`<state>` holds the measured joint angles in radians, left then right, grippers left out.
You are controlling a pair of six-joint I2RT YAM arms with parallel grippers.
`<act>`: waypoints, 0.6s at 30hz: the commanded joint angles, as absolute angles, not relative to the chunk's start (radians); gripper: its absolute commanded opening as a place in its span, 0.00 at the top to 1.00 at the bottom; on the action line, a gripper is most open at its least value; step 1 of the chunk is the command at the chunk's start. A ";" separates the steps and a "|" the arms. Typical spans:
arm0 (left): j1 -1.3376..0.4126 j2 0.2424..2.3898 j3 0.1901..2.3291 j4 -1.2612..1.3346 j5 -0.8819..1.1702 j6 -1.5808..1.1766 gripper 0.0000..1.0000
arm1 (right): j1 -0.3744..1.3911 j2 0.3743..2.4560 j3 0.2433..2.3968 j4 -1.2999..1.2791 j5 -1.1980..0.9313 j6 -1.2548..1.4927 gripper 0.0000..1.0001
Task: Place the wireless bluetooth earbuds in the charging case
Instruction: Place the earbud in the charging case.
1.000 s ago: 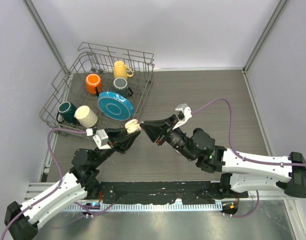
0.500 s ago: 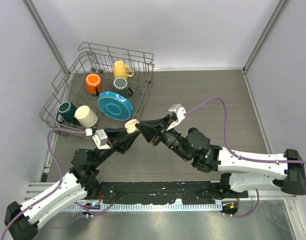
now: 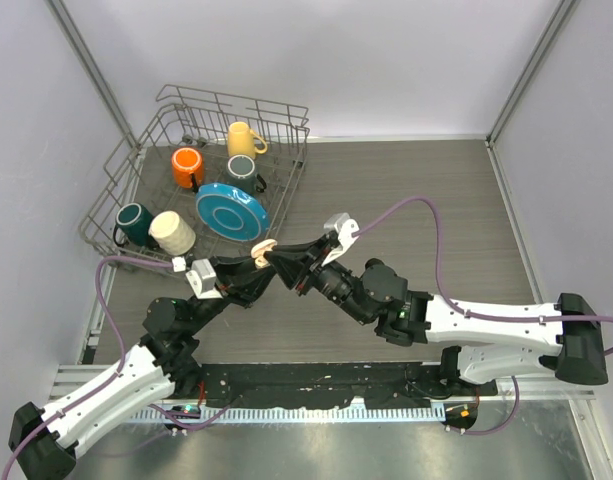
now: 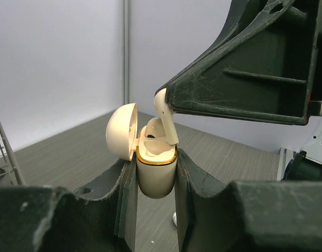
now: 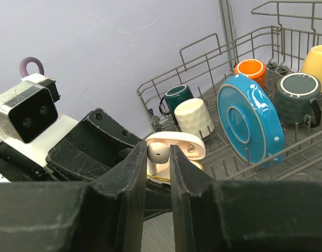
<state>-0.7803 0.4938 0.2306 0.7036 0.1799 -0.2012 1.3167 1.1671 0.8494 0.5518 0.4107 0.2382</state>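
My left gripper (image 3: 256,264) is shut on the cream charging case (image 4: 156,178) and holds it upright above the table with its lid (image 4: 121,131) open. The case also shows in the top view (image 3: 263,248). My right gripper (image 3: 279,260) is shut on a white earbud (image 5: 157,151), seen from the left wrist (image 4: 165,116) with its stem slanting down into the case's gold-rimmed opening. One earbud seems to sit in the case behind it. Another small white object (image 4: 174,218) lies on the table below the case.
A wire dish rack (image 3: 116,190) at the back left holds a blue plate (image 3: 232,210) and orange (image 3: 188,166), yellow (image 3: 243,138), grey (image 3: 243,170), green (image 3: 134,222) and cream (image 3: 172,232) mugs. Grey walls close in the wooden table.
My right arm has moved left, bringing the earbud from beside the case to right over its opening. The left gripper and case have held still.
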 commanded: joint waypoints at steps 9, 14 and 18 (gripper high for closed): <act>-0.781 0.502 0.238 0.769 0.193 -0.198 1.00 | 1.324 1.187 0.907 0.637 0.449 0.206 0.99; -0.781 0.503 0.238 0.772 0.195 -0.202 1.00 | 1.324 1.200 0.902 0.637 0.448 0.204 0.99; -0.781 0.500 0.239 0.773 0.195 -0.204 1.00 | 1.325 1.207 0.891 0.640 0.456 0.204 0.99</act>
<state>-0.7803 0.5022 0.2306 0.7067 0.1848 -0.2024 1.3193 1.2045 0.8631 0.5758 0.4282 0.2161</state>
